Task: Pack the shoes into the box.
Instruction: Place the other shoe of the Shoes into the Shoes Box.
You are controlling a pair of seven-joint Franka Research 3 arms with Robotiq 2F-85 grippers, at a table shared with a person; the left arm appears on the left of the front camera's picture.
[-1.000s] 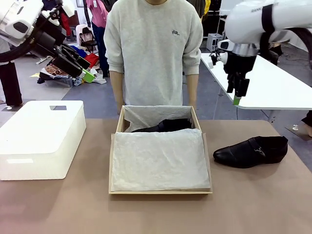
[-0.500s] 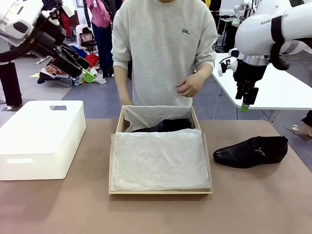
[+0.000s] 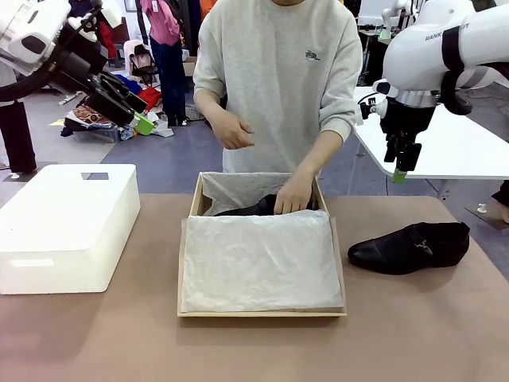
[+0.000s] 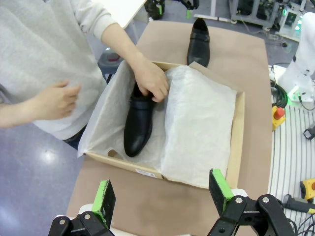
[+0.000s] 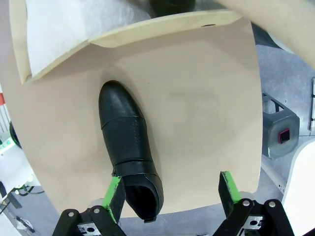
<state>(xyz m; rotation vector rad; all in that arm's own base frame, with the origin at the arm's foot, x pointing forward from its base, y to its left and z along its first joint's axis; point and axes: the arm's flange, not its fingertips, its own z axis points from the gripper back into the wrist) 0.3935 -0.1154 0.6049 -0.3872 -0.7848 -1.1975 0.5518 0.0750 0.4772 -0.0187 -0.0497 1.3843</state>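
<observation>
At centre of the front view, a shallow brown cardboard shoebox (image 3: 184, 263) sits open on the tan desk (image 3: 413, 334). It is lined with crumpled white tissue paper (image 3: 258, 259) that covers most of the near part, likely to cushion and wrap the contents. Along the far wall of the box, one glossy black leather pointed-toe dress shoe (image 3: 253, 209) lies on its sole on the tissue. A person's hand (image 3: 294, 195) rests on its heel end and looks to be seating or straightening it so there is room for the pair. The person's other hand (image 3: 235, 131) is at chest height, touching nothing. At middle right of the frame, the second black dress shoe (image 3: 409, 245), with a side buckle strap, lies on the desk apart from the box, toe toward it. So one shoe is in and this one is not yet packed. At upper right, the white right arm (image 3: 445, 48) hangs its jaws pointing down, above and behind that shoe. In the right wrist view its green pads (image 5: 116, 196) stand wide apart and empty, with the shoe's heel end nearest them, which reads as lined up for a pick from above. At upper left, the white left arm (image 3: 40, 40) sits high and back. Its jaws are also apart and hold nothing, and its green pads (image 4: 104, 196) frame the box from above, probably clear of the person's reach on purpose. A white rounded plastic box (image 3: 67, 227) stands at the left of the desk, not involved.
</observation>
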